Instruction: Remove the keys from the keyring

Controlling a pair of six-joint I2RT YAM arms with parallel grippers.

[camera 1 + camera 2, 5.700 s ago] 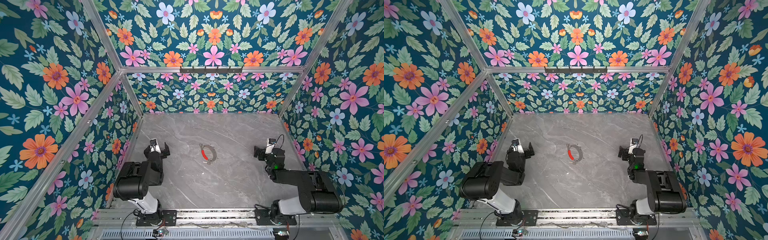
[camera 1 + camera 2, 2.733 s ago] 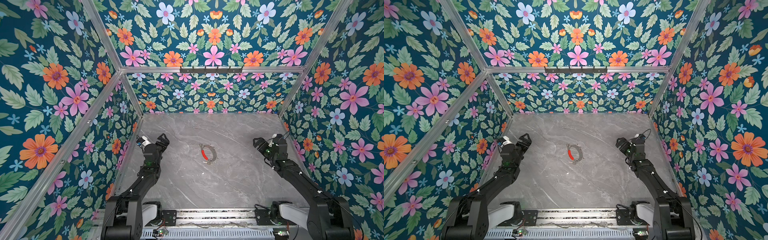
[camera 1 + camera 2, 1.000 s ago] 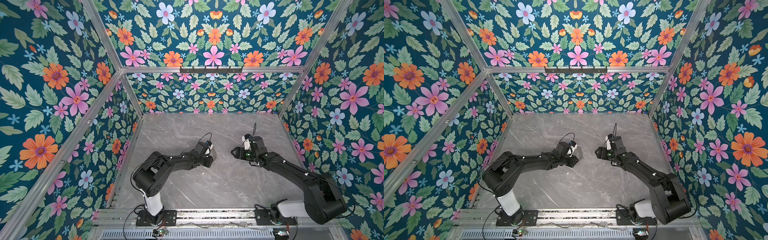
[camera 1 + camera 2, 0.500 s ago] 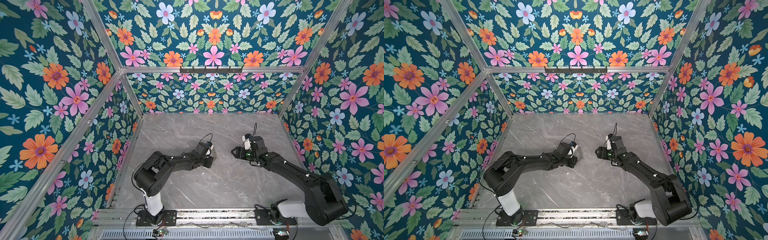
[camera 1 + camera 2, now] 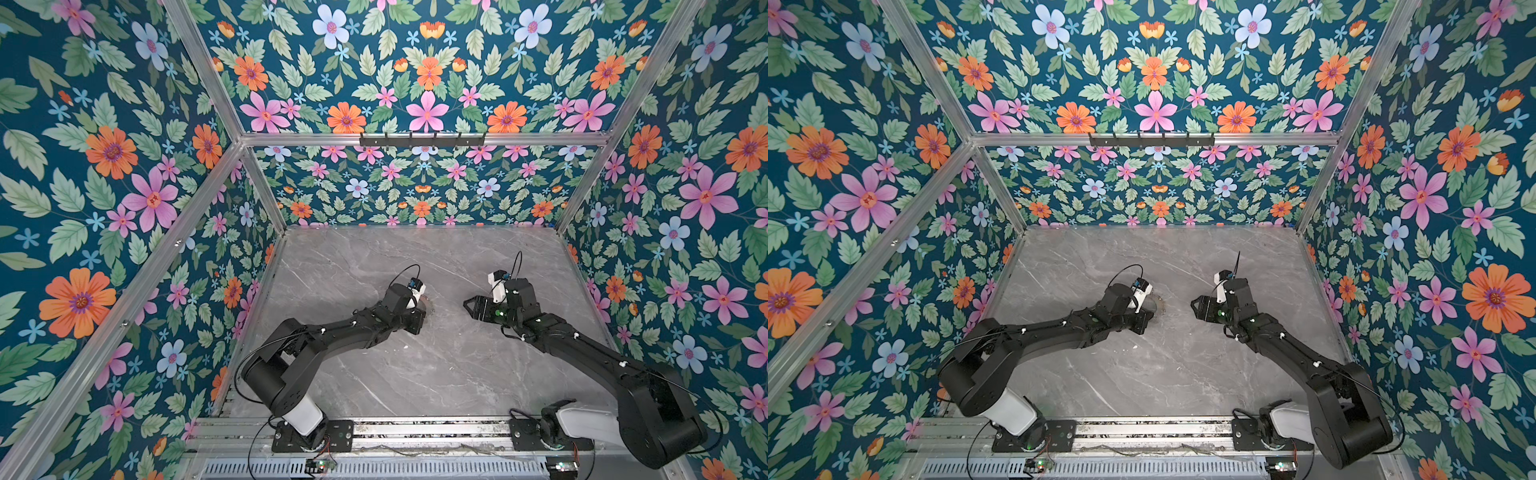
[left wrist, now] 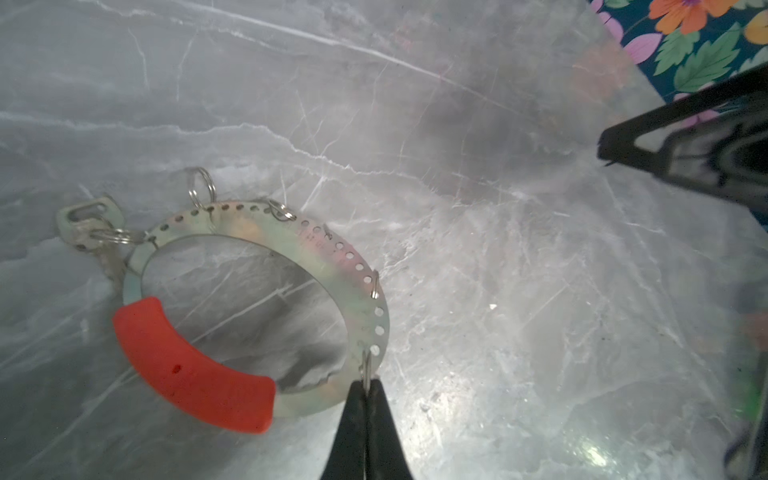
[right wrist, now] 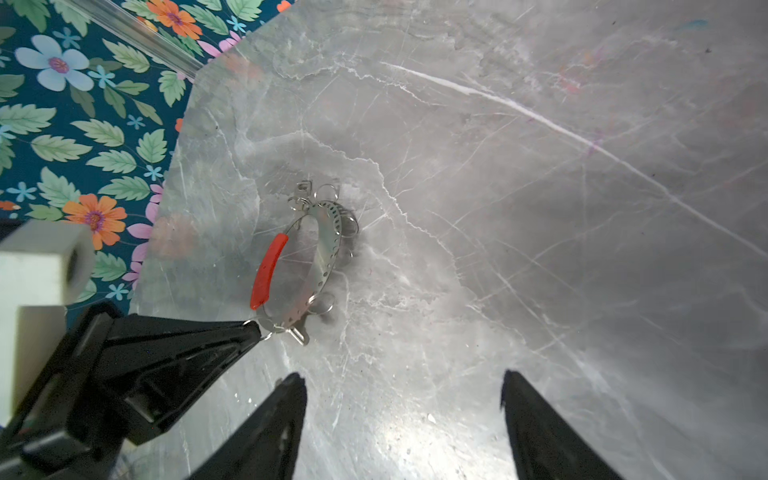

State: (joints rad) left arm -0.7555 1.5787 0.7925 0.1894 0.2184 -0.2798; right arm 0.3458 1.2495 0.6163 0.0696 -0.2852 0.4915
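Observation:
The keyring is a flat metal hoop with a row of holes and a red sleeve. It lies on the grey table and carries several small split rings. One of the keys hangs from a split ring at the far side of the hoop. In the right wrist view another key lies by the near edge of the keyring. My left gripper is shut on a small split ring at the hoop's rim. My right gripper stands open and empty, a short way off. In both top views the left arm hides most of the hoop.
The marble-patterned tabletop is walled on three sides by floral panels. A black hook rail runs along the back frame. Both arm bases sit on the front rail.
The left gripper's jaws have closed on the small split ring within the last second. Both arms have reached in toward the keyring, and the right gripper stays open.

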